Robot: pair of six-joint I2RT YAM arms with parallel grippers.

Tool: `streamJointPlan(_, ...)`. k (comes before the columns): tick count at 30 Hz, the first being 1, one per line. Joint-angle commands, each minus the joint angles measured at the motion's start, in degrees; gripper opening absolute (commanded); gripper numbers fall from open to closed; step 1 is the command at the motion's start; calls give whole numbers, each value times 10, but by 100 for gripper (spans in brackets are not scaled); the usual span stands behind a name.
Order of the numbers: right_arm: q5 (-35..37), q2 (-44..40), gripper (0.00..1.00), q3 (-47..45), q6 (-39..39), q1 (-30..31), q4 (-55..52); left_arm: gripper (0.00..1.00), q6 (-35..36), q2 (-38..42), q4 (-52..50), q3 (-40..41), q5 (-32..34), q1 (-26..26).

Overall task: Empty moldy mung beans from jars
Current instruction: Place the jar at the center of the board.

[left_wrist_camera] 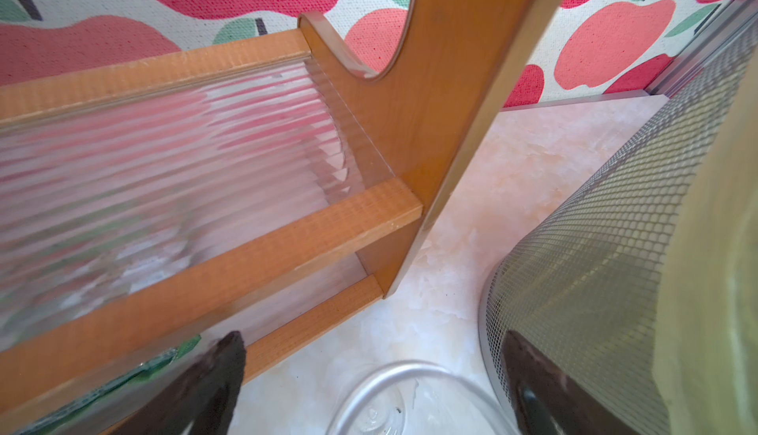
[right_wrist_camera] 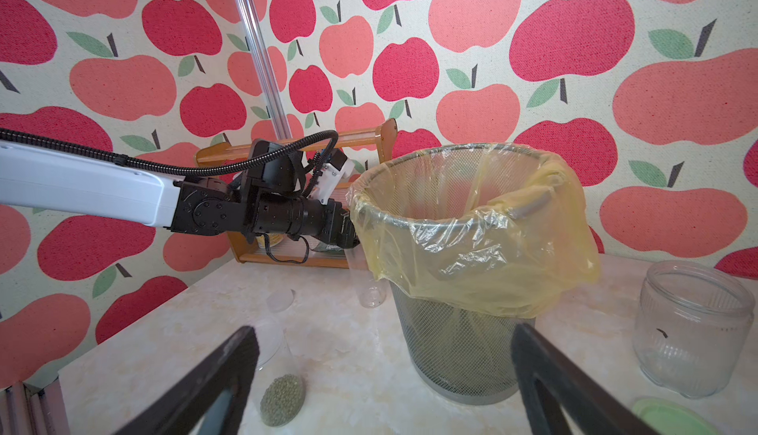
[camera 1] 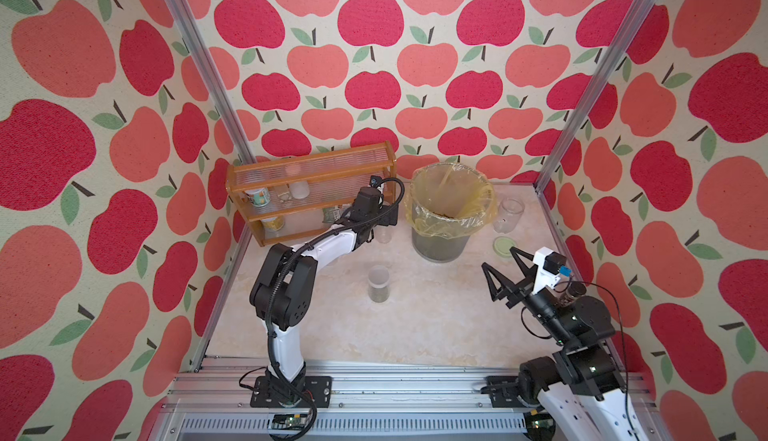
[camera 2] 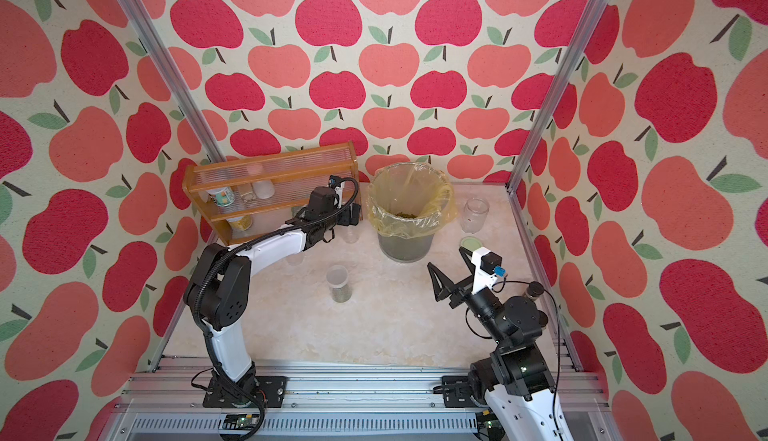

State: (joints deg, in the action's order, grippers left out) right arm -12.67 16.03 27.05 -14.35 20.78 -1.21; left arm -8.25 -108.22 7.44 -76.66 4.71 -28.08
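We saw the left tool (left_wrist_camera: pixel 371 336) open, its fingers apart on both sides of the empty slim jar (left_wrist_camera: pixel 410 371), between the shelf (left_wrist_camera: pixel 287 244) and the bin (left_wrist_camera: pixel 574 269). The right tool (camera 1: pixel 498 257) was open too, holding nothing. Mung beans (camera 1: pixel 379 293) lay in the short jar (camera 1: pixel 379 279) at the middle of the worktop (camera 1: pixel 436 326).

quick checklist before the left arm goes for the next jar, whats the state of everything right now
1. left gripper open, jaws clear of the tall jar: ok
2. tall jar upright and empty: ok
3. short jar emptied: not ok, mung beans inside
4. short jar lid off: cannot tell
5. wide jar empty, green lid off and beside it: ok
6. right gripper open, holding nothing: ok
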Motion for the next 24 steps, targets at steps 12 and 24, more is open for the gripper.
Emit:
streamJointPlan(12,-6,2,99,-6,25,0,-6,100,-6,107,-71,8,96,-6)
streamJointPlan(24,-10,17,99,-2,23,0,-14,97,7,312,-290,1,145,-106)
